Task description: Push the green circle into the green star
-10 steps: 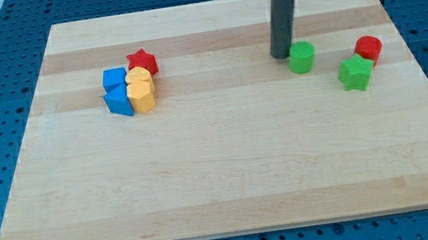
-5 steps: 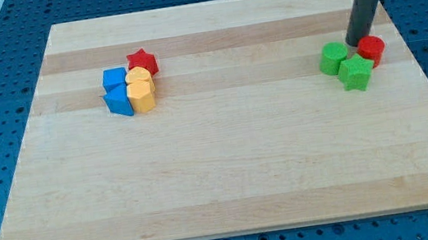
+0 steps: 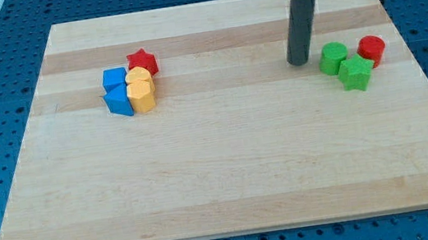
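Observation:
The green circle (image 3: 333, 58) sits at the board's right side, touching the green star (image 3: 355, 73) just below and right of it. My tip (image 3: 299, 62) stands on the board a short way left of the green circle, apart from it. The rod rises straight up from the tip to the view's top.
A red circle (image 3: 370, 50) sits right of the green circle, close to the green star. At the board's left a cluster holds a red star (image 3: 142, 61), two blue blocks (image 3: 117, 92) and two yellow blocks (image 3: 141, 90). The wooden board (image 3: 221, 177) lies on a blue perforated table.
The green circle was pushed right until it met the green star. My tip then swung from between the green and red circles back to the green circle's left.

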`<action>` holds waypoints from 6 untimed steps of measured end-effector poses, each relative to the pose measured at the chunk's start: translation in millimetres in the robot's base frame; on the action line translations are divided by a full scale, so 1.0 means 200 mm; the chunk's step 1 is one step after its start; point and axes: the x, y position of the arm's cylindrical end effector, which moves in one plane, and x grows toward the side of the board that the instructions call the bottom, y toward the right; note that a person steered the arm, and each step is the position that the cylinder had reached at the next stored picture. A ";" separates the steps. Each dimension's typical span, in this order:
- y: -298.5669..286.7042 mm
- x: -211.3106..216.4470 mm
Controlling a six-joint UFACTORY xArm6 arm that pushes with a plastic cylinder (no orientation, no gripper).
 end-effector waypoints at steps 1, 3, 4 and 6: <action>0.05 0.00; 0.14 0.00; 0.06 0.00; -0.01 0.27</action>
